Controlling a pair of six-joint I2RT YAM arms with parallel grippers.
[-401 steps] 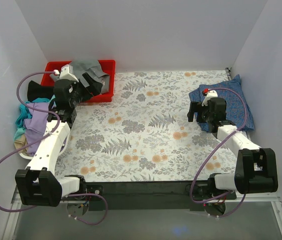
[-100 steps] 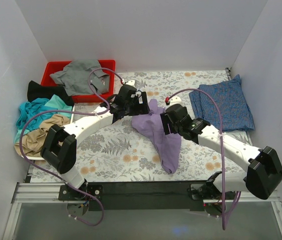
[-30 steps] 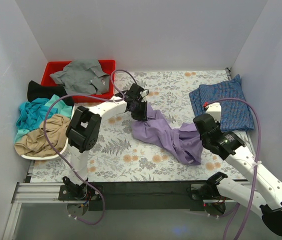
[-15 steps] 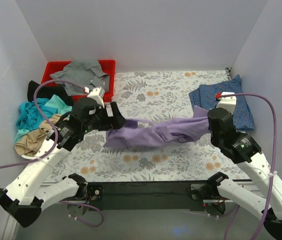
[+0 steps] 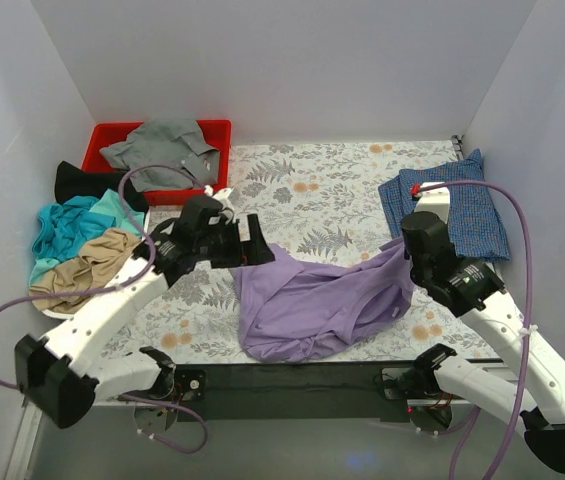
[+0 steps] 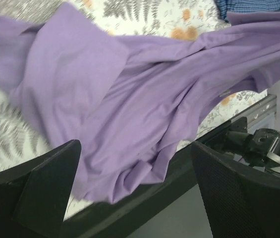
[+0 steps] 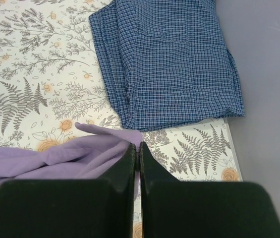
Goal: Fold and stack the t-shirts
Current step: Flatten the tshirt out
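Lavender shirt (image 5: pixel 312 305) is seen from above stretched left to right by the near edge, its right corner pinched by the right gripper (image 5: pixel 409 265), with the left gripper (image 5: pixel 254 250) at its far-left corner. Left wrist: fingers (image 6: pixel 45 183) are spread wide over the cloth. Right wrist: fingers (image 7: pixel 125 168) are pressed together on the purple hem.

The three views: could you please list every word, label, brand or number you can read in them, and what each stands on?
No readable text in any view.
The purple shirt, checked shirt and red bin show no words or numbers.
The cover has only ferns and flowers.
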